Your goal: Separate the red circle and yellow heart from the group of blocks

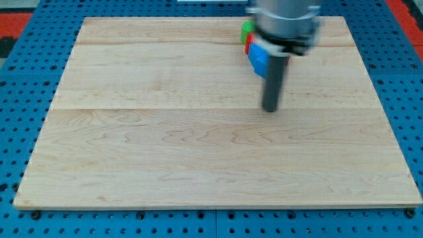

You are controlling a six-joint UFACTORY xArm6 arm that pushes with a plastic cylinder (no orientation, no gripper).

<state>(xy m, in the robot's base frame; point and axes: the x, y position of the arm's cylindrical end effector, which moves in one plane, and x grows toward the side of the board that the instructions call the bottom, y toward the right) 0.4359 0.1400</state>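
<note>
A pale wooden worktop [165, 152] lies on blue pegboard. Near its top edge, right of centre, red [248, 45], green [246, 28] and blue [258, 59] blocks huddle, partly hidden; no yellow heart shows. We carry no gripper; my tip [269, 110] is moving just below them, and we should circle behind before pushing.

A cluster of blocks sits at the far side of the board, right of centre, mostly hidden behind the arm's blurred head. Of the red block [249, 45] only a thin sliver shows, wedged between a green block [247, 29] on its far side and a blue block [258, 59] on its near side, touching both; its round shape cannot be made out. The yellow heart cannot be seen anywhere; if it lies in the cluster, the arm covers it.
</note>
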